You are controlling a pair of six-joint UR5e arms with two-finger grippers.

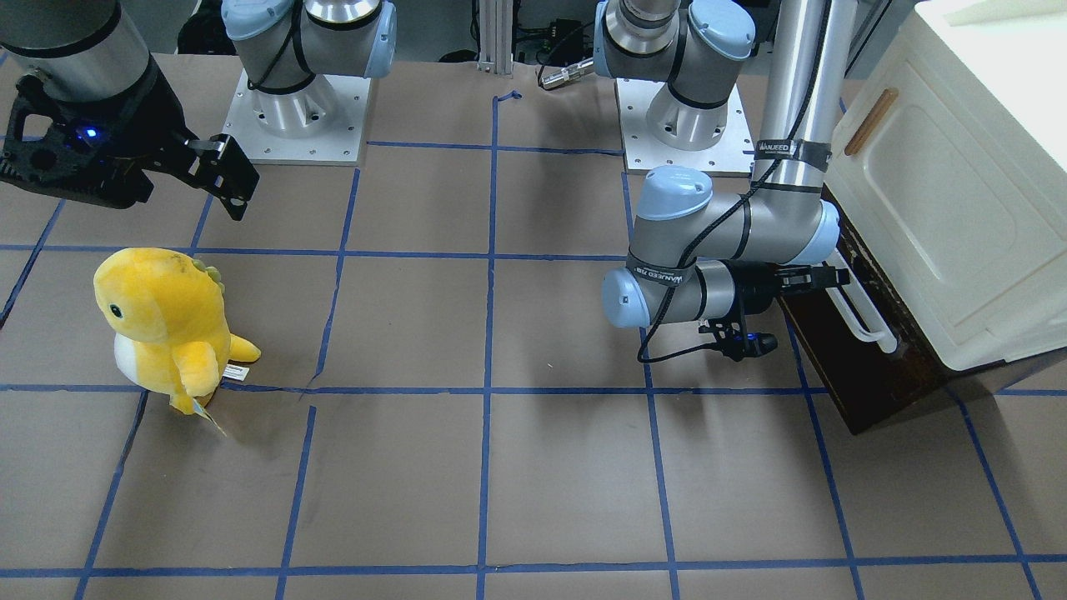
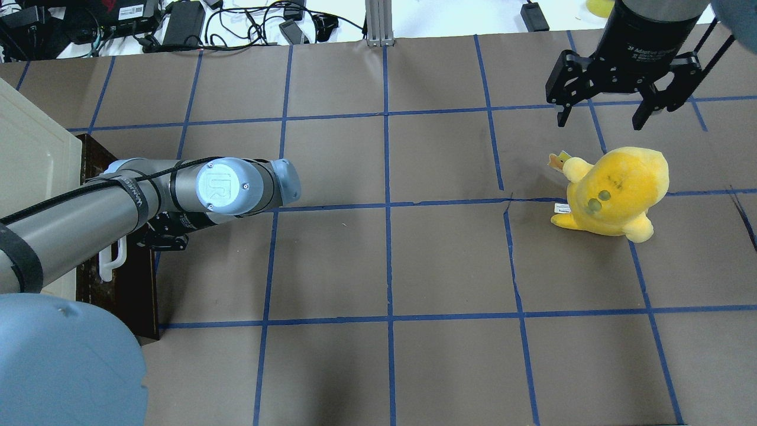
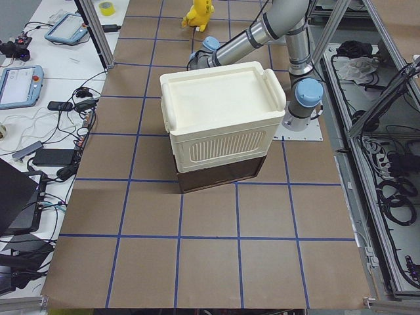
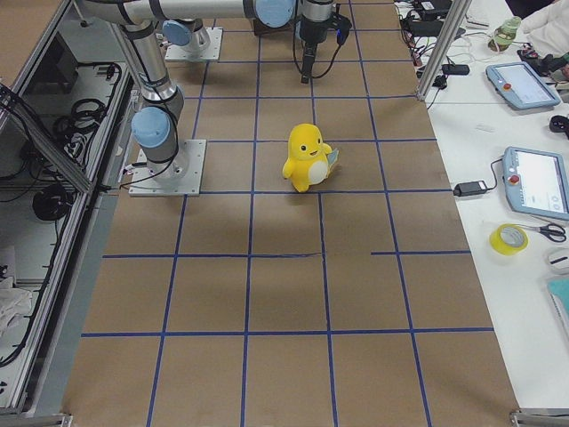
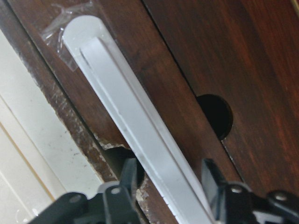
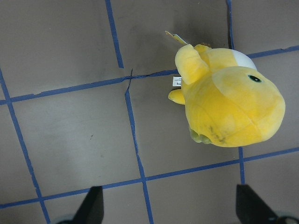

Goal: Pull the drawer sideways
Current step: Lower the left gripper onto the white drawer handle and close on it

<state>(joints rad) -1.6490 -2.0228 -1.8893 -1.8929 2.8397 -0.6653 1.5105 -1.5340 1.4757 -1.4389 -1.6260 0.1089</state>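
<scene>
At the end of the bench point(image 2: 325, 260) on the robot's left, under a cream cabinet point(image 1: 942, 208): the drawer point(image 1: 875, 383). Dark brown front turned toward the middle of the bench; long axis from the robot's side to the operators' side. Along this front, level and in the same direction, a long white handle point(image 1: 867, 321). How far pulled out: cannot tell.

Left claw point(image 5: 168, 181) reaching level at the handle, half open and closing, with one of the fingers point(image 5: 128, 175) on each side of the bar. In the wrist view, a thin dark gap between the bar and the finger on the view's right; the other finger just beside the bar, contact not sure. Nothing clenched.

Right claw point(image 2: 598, 123) well apart from the drawer, hanging above the bench on the robot's right, spread wide, holding nothing, near a yellow plush toy point(image 2: 615, 189) standing on the bench.

Bench covered in brown paper with a grid of blue tape point(image 2: 388, 260). Beyond the far edge, black cables point(image 2: 236, 23) and chargers on a white surface. On a side table, tablets point(image 4: 533, 182) and a roll of yellow tape point(image 4: 508, 238).
</scene>
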